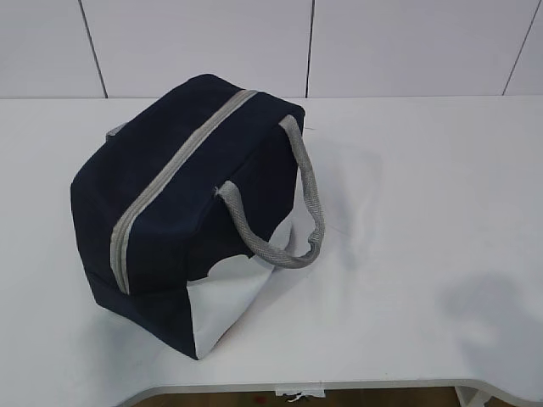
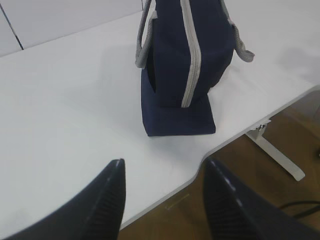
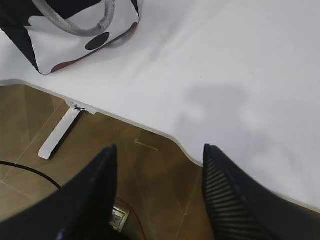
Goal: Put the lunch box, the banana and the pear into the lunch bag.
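Note:
The navy lunch bag [image 1: 187,212] with a white lower panel stands on the left half of the white table, its grey zipper [image 1: 178,161] drawn shut along the top. One grey handle [image 1: 310,203] droops down its right side. In the left wrist view the lunch bag [image 2: 185,65] sits well ahead of my left gripper [image 2: 165,162], which hangs open and empty over the table's front edge. My right gripper [image 3: 160,147] is also open and empty above that edge, with the lunch bag [image 3: 50,50] far off at the upper left. The lunch box, banana and pear are out of view.
The white table [image 1: 424,170] ends in a curved front edge [image 3: 165,135], with brown floor below it. A white table leg [image 2: 275,155] and a black cable [image 3: 25,170] lie near the floor. A white panelled wall [image 1: 382,42] runs behind the table.

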